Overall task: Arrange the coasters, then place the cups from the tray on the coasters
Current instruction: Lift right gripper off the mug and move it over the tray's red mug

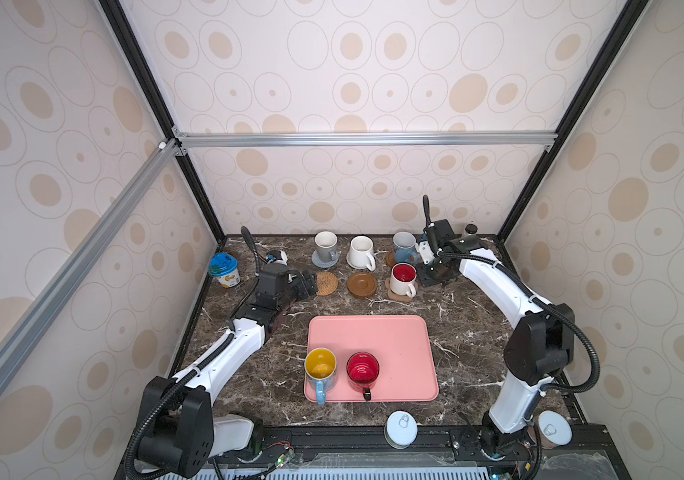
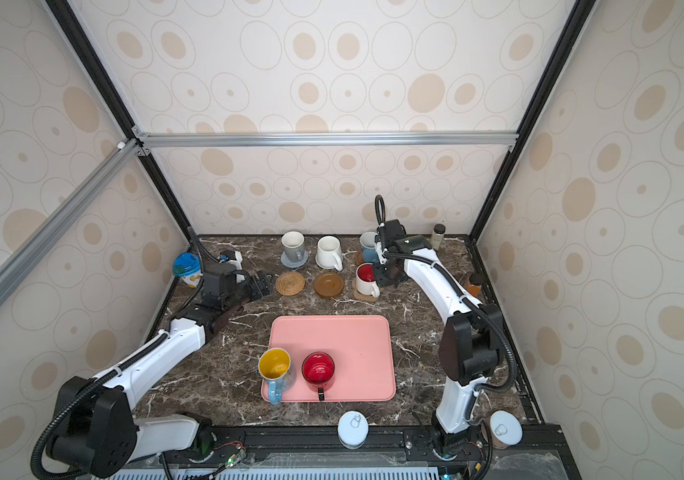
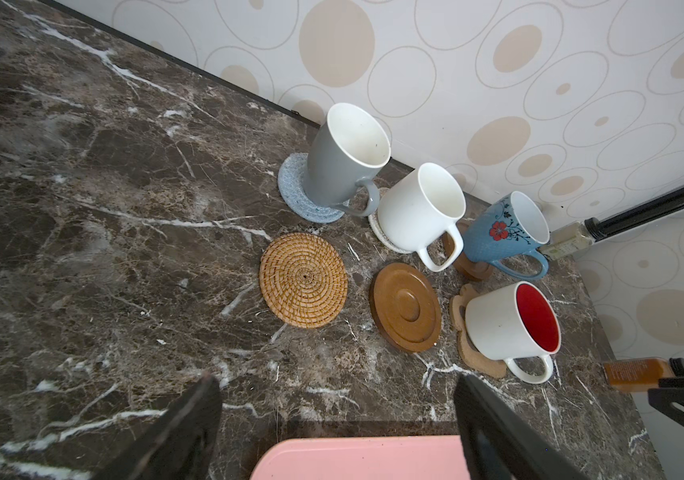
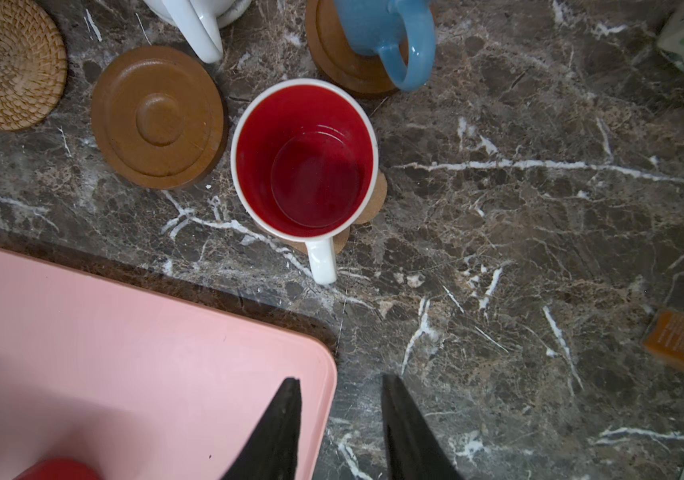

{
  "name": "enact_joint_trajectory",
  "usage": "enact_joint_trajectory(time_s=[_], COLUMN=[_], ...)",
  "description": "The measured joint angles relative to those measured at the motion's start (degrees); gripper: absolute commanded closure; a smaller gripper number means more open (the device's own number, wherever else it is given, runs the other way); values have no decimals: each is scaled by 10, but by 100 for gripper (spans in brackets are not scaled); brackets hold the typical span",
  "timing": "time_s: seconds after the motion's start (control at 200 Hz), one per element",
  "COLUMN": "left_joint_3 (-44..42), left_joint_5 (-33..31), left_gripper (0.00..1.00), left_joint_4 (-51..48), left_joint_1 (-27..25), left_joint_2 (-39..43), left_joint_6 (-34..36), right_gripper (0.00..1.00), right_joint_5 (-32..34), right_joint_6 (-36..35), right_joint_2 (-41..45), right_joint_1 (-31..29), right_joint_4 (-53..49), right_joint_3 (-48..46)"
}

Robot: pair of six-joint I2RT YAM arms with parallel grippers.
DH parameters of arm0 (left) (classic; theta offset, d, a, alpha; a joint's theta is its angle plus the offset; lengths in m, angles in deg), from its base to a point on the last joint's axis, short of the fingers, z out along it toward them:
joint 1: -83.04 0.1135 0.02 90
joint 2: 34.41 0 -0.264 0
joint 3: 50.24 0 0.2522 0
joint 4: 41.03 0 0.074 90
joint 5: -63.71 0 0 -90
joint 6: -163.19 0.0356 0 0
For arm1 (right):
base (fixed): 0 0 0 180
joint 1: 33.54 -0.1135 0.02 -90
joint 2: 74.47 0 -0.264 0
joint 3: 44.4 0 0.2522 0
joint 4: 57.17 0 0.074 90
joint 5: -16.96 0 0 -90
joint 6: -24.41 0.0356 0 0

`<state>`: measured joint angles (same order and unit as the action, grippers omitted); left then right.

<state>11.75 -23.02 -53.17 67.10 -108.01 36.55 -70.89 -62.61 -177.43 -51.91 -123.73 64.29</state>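
On the pink tray (image 1: 394,332) stand a blue cup with a yellow inside (image 1: 320,370) and a red cup (image 1: 363,370). At the back, the grey cup (image 1: 326,245), white cup (image 1: 361,251), light blue cup (image 1: 404,247) and red-inside white cup (image 4: 305,166) each sit on a coaster. The rattan coaster (image 3: 303,279) and a wooden disc coaster (image 3: 405,307) lie bare. My left gripper (image 3: 334,380) hangs open just left of the rattan coaster. My right gripper (image 4: 341,378) hovers by the red-inside cup, jaws slightly apart and holding nothing.
A blue-lidded tub (image 1: 224,270) stands at the far left edge. Two white can lids (image 1: 401,428) (image 1: 554,428) rest at the front rail. A small bottle (image 1: 471,229) stands in the back right corner and an amber one (image 2: 475,282) against the right wall.
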Motion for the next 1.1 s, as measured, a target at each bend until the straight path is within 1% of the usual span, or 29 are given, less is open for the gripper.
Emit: enact_joint_trajectory(time_s=[0.19,0.41,0.63,0.695,0.88,1.101], left_joint_3=[0,0,0,0,0,-2], left_joint_5=[-1,-2,-2,-2,-3,-6], left_gripper=[11,11,11,11,11,11], left_joint_4=[0,0,0,0,0,0], left_joint_1=[0,0,2,2,2,2], left_joint_2=[0,-1,-1,-1,-1,-1], left_joint_6=[0,0,0,0,0,0], right_gripper=[62,61,60,59,58,56], right_joint_5=[8,7,6,3,-4,-7], right_joint_6=[52,120,182,201,250,294], right_joint_2=[33,94,148,165,191,213], right_joint_1=[-21,-96,-149,-174,-278,-337], right_joint_4=[-27,-38,-46,-43,-36,-21], right_joint_3=[-31,-95,-146,-172,-230,-254])
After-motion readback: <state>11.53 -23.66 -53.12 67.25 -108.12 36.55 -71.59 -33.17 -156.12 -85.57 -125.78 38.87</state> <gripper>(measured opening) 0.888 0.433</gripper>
